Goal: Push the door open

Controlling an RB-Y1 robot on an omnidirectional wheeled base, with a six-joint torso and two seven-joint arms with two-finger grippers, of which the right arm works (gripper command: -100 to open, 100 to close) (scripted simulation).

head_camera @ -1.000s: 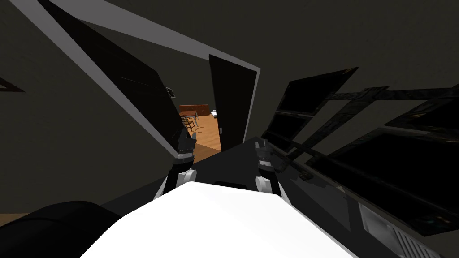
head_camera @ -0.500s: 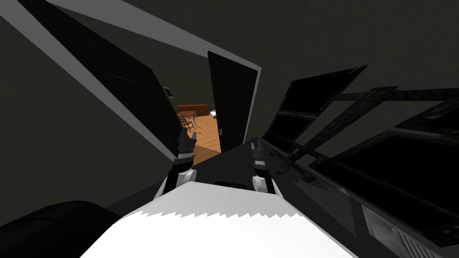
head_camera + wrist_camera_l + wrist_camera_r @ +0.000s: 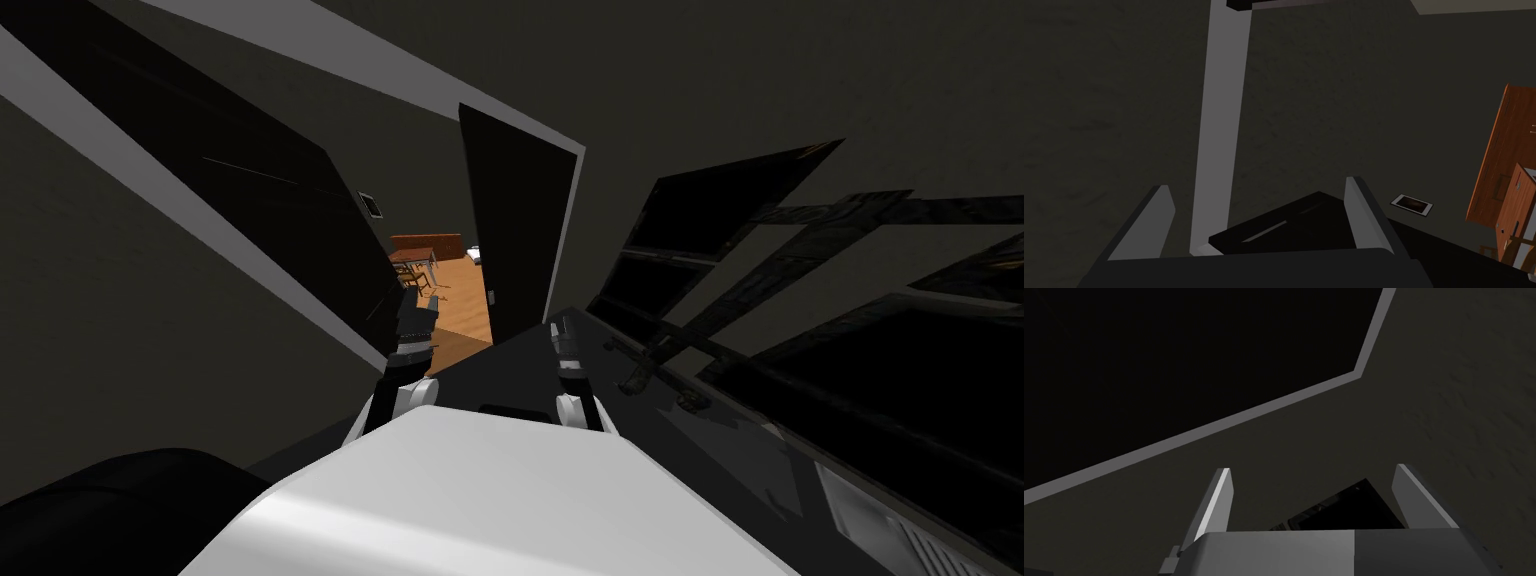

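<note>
The dark door [image 3: 515, 220] stands ajar in its grey frame [image 3: 566, 232], straight ahead and roughly between the two arms, with a wooden floor [image 3: 465, 300] and a table [image 3: 422, 250] visible through the gap. The left gripper [image 3: 418, 300] hangs at the opening's left edge, fingers spread wide and holding nothing; the right gripper [image 3: 558, 332], near the door's foot, is likewise spread and empty

Door [image 3: 515, 220] ajar ahead, with a table [image 3: 425, 248] beyond it.
</note>
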